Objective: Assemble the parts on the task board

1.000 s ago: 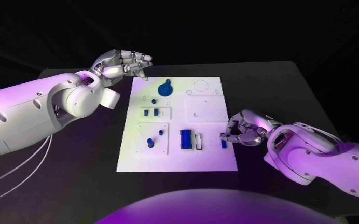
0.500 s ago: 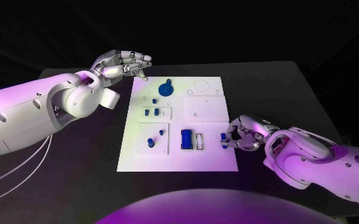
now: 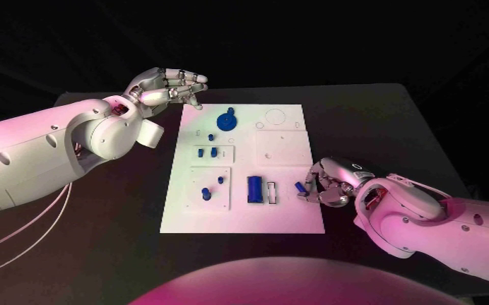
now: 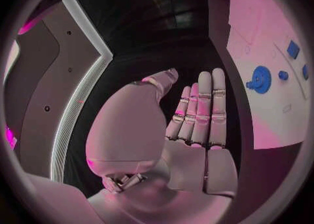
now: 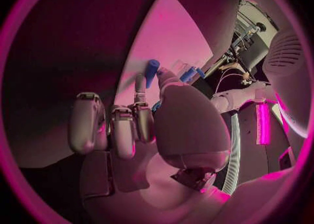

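The black counter (image 3: 387, 128) carries the white rectangular task board (image 3: 285, 217), and across the earlier pictures the board and the blue parts already seated on it have not shifted. What has changed is the right hand (image 3: 328, 183): it sat at the board's right edge beside a small blue cylindrical peg (image 3: 301, 188) that lay flat there, and now it has closed in on that peg. Its fingers (image 5: 139, 89) are pinched on the peg, which in the right wrist view tilts up off the white surface near the board's right edge, just right of the blue rectangular block (image 3: 253, 188). I judge this a pick under way, with the peg's seat yet to be reached. The left hand (image 3: 166, 87) has stayed off the board's far-left corner, fingers apart and holding nothing, near the blue toothed gear (image 3: 226, 119).
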Motion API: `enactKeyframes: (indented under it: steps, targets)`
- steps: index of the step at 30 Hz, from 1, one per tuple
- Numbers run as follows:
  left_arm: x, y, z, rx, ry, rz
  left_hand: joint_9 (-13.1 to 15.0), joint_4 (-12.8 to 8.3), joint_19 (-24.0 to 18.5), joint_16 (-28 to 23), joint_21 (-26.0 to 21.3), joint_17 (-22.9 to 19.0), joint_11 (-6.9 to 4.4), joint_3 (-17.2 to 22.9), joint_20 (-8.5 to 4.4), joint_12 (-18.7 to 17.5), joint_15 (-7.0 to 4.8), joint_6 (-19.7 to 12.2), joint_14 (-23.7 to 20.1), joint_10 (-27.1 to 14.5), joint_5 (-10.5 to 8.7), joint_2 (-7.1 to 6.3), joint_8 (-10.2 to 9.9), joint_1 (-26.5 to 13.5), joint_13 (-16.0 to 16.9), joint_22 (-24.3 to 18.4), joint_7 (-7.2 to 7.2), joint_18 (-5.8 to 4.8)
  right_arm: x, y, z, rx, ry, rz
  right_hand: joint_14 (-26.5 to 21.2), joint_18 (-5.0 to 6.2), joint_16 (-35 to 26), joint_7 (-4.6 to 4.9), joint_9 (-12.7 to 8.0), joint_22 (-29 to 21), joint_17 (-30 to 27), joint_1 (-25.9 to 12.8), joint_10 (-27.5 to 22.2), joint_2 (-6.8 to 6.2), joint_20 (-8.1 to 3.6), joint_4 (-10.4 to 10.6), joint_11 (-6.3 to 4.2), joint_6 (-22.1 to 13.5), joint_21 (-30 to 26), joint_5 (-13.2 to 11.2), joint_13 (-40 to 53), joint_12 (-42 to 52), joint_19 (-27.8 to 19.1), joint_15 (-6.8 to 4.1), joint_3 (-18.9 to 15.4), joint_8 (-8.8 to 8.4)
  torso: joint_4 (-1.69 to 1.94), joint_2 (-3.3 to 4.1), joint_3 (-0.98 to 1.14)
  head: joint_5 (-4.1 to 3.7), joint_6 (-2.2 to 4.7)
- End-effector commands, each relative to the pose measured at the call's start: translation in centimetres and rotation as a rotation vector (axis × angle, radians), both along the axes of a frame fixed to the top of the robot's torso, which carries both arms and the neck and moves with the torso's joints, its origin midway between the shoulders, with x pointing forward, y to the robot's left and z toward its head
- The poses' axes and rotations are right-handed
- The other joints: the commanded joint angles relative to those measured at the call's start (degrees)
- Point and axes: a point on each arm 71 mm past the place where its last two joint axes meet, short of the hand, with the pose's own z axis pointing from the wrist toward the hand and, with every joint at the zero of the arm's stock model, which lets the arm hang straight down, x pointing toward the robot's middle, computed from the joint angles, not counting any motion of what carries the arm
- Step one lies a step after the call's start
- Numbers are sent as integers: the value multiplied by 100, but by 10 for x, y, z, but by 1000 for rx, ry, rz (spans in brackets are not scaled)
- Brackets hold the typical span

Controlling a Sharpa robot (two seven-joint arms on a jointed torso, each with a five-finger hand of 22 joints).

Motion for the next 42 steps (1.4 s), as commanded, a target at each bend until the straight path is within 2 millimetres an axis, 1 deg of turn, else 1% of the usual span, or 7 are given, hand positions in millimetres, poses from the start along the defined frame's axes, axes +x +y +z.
enactKeyframes:
  steps: [1, 2, 10, 18, 24, 28, 42]
  targets:
    - [-1, -2, 1, -8, -6, -14, 5, 26, 30, 28, -29, 2, -3, 4, -6, 18, 2, -38, -30, -39, -10, 63, 20, -6, 5, -5, 254, 71, -4, 0, -8, -78, 28, 29, 560, -49, -11, -30, -19, 806, 1290, 196, 196, -37, -31, 5, -48, 6, 18, 39, 933, -27, 41, -42, 188, -78, -1, -3, 0, -1, 0]
    - [-1, -2, 1, -8, -6, -14, 5, 26, 30, 28, -29, 2, -3, 4, -6, 18, 2, -38, -30, -39, -10, 63, 20, -6, 5, -5, 254, 71, -3, 1, -8, -87, 25, 33, 559, -48, -14, -36, -18, 807, 1282, 400, 193, -72, -40, -39, -57, 18, 11, 41, 931, -34, 40, -50, 347, -105, -1, -3, 0, -1, 0]
    - [-1, -2, 1, -7, -3, -16, 6, 32, 31, 30, -35, 2, -3, 0, -5, 28, 3, -43, -32, -44, -11, 63, 28, -9, 6, -9, 255, 71, -3, 4, -9, -134, 5, 57, 559, -56, -15, -24, -23, 831, 1284, 851, 180, -321, -45, -116, -50, 115, 23, 33, 925, -61, 54, -46, 933, -223, -3, -1, -3, -1, 0]
    - [-1, -1, 1, -7, -1, -18, 6, 32, 31, 30, -35, 2, -3, 0, -5, 28, 3, -43, -32, -44, -11, 63, 28, -9, 6, -9, 255, 71, -6, 8, -3, -85, -21, 38, 563, -59, -8, -42, -15, 847, 1305, 872, 191, -299, -51, -105, -66, 180, 34, 31, 937, -50, 67, -58, 1343, -270, -1, -5, -6, -6, 0]
    - [-1, -2, 0, -5, 2, -19, 6, 32, 31, 30, -35, 2, -3, 0, -5, 28, 3, -43, -32, -44, -11, 63, 28, -9, 6, -9, 255, 71, -8, 12, 8, 17, -40, 10, 572, -69, 5, -67, 62, 880, 1342, 715, 218, -251, -73, -173, -89, 165, 77, 21, 965, -16, 94, -78, 1942, -272, 5, -5, -7, -19, 0]
    - [-1, -1, 0, -3, 5, -21, 7, 36, 32, 32, -41, 2, -2, -1, -4, 37, 4, -47, -35, -50, -11, 64, 36, -9, 6, -12, 255, 71, -8, 16, 16, 80, -58, 4, 578, -78, 17, -72, 137, 906, 1372, 567, 233, -266, -77, -241, -92, 130, 123, 11, 981, 6, 113, -82, 2163, -235, 1, -2, -4, -14, 0]
    - [-2, -1, 0, -1, 7, -22, 8, 39, 33, 32, -42, 2, -2, -2, -4, 40, 4, -48, -36, -52, -11, 66, 38, -11, 6, -13, 256, 71, -3, 35, 12, 193, 24, -29, 580, -75, 19, -61, 277, 915, 1379, 131, 241, -301, -74, -312, -83, 73, 99, -11, 984, 2, 113, -76, 2435, -171, 7, 0, -2, -21, 0]
